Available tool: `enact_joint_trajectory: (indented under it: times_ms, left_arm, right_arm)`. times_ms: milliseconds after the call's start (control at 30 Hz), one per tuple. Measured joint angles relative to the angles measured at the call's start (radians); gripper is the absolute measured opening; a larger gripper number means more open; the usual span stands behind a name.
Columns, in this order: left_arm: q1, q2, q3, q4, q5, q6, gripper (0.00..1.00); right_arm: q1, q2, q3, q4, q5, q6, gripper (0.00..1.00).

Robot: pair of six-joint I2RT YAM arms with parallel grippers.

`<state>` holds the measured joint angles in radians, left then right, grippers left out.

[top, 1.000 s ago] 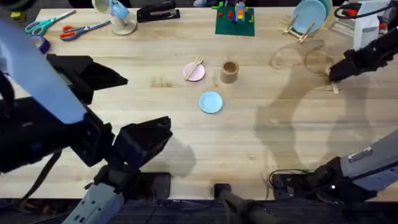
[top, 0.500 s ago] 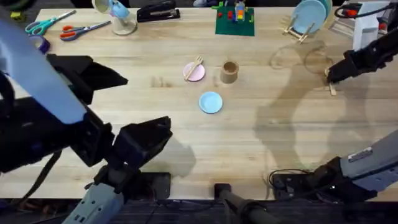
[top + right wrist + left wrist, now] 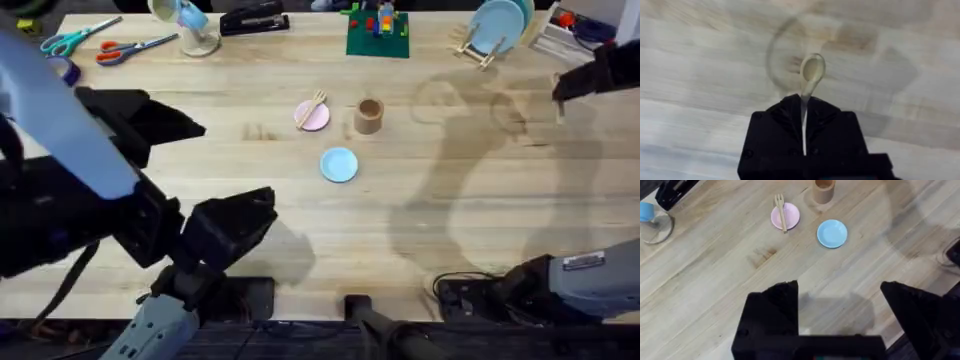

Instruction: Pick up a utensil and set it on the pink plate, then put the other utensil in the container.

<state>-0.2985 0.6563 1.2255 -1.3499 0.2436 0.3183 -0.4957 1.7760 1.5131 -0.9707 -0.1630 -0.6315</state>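
Right gripper (image 3: 804, 131) is clamped tight on the wooden spoon (image 3: 811, 72), the rounded bowl poking out just past its fingertips, held above bare tabletop (image 3: 700, 75) at the far right edge. Left gripper (image 3: 840, 307) hangs over the near left of the table, jaws spread wide, nothing between them. Well ahead of it sits the light blue plate (image 3: 832, 233); just beyond, the fork (image 3: 781, 211) lies across the pink plate (image 3: 791, 216), and the brown container (image 3: 823, 190) stands upright beside them
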Motion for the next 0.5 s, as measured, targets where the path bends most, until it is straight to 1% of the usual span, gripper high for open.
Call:
enact_joint_trajectory:
  times_ms: [300, 500]
  left_arm:
    - [0.000, 0.000, 0.000, 0.000, 0.000, 0.000, 0.993]
    - [0.000, 0.000, 0.000, 0.000, 0.000, 0.000, 0.993]
  right_arm:
    - [0.000, -0.120, 0.000, 0.005, -0.212, 0.004, 0.029]
    - [0.000, -0.159, 0.000, 0.001, -0.267, 0.020, 0.029]
